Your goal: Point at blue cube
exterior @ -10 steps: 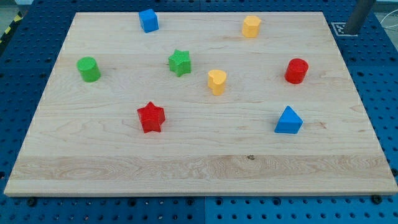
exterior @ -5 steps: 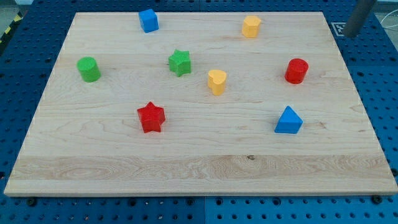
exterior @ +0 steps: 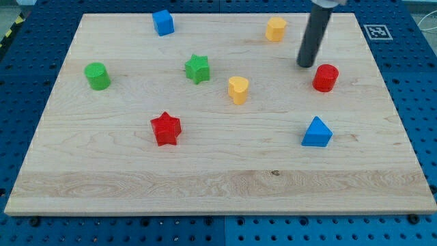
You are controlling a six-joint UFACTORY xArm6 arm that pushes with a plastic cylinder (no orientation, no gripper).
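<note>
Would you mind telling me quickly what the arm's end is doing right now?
No gripper: my tip holds nothing.
It touches no block and sits just left of the red cylinder, far right of the blue cube.

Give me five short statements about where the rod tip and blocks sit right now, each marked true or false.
1. My tip is just left of the red cylinder. True.
2. My tip touches the blue cube. False: the cube sits far off at the view's top left.
3. The green star lies left of the yellow heart. True.
4. The blue triangular block is at the view's top. False: lower right.
5. The red star lies below the green star. True.
</note>
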